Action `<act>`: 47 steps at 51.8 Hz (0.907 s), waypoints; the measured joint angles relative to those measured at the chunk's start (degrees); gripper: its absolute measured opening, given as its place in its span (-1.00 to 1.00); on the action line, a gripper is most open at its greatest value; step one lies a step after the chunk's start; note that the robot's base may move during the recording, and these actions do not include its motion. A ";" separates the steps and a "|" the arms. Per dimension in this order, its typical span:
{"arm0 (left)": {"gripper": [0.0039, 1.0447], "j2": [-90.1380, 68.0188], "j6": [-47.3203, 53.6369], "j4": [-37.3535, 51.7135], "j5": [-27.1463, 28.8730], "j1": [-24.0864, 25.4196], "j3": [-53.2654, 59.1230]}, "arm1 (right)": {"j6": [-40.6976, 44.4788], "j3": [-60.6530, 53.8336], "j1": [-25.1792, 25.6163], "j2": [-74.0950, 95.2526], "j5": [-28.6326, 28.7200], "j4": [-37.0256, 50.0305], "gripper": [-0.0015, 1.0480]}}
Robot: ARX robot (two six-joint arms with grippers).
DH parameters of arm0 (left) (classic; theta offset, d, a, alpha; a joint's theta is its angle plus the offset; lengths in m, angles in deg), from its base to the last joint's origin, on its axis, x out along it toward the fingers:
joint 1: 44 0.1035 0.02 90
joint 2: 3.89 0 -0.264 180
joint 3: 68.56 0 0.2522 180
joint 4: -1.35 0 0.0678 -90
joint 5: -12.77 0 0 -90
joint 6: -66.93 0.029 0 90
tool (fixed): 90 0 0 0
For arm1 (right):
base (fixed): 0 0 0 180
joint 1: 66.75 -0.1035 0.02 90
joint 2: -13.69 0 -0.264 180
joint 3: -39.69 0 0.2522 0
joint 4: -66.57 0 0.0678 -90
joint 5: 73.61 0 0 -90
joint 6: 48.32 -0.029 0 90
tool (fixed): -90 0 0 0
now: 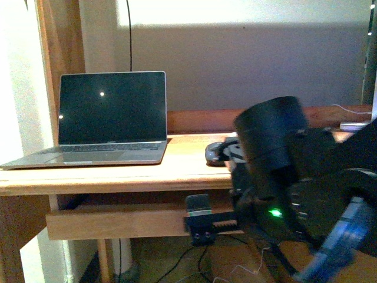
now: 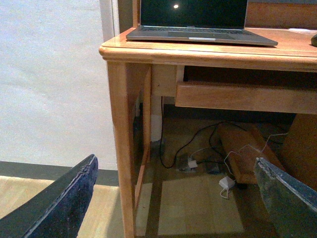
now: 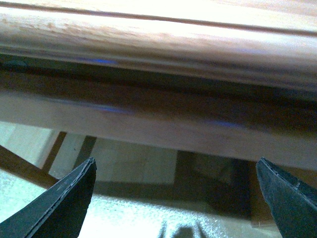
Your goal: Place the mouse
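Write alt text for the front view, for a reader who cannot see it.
A blurred dark robot arm fills the lower right foreground, in front of a wooden desk. On the desk an open laptop with a dark screen sits at left, and a small grey mouse lies to its right, partly hidden behind the arm. Cables trail on the floor beneath.

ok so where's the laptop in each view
Front view: laptop open on the desk, left of the mouse.
Left wrist view: laptop at the top, on the desk.
Right wrist view: not in it.
Shared landmark: the wooden desk edge.
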 joint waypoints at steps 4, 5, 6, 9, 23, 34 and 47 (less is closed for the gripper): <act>0.86 0.00 0.00 0.00 0.00 0.00 0.00 | -2.23 -6.49 1.25 -6.80 2.14 0.70 0.86; 0.86 0.00 0.00 0.00 0.02 0.00 0.00 | -3.37 -9.40 1.75 -10.19 2.84 1.20 0.86; 0.86 0.00 0.00 0.00 0.02 0.00 0.00 | -3.98 -11.37 2.10 -12.68 3.48 1.31 0.86; 0.86 0.00 0.00 0.00 0.02 0.00 0.00 | -5.53 -16.33 3.06 -19.41 5.07 1.31 0.86; 0.86 0.00 0.00 0.00 0.00 0.00 0.00 | -11.76 -37.75 8.39 -53.77 7.26 -7.19 0.86; 0.86 0.00 0.00 0.00 0.02 0.00 0.00 | -13.16 -46.80 10.86 -78.90 8.92 -21.77 0.86; 0.86 0.00 0.00 0.00 0.00 0.00 0.00 | -10.88 -52.13 25.24 -94.51 22.43 -25.03 0.86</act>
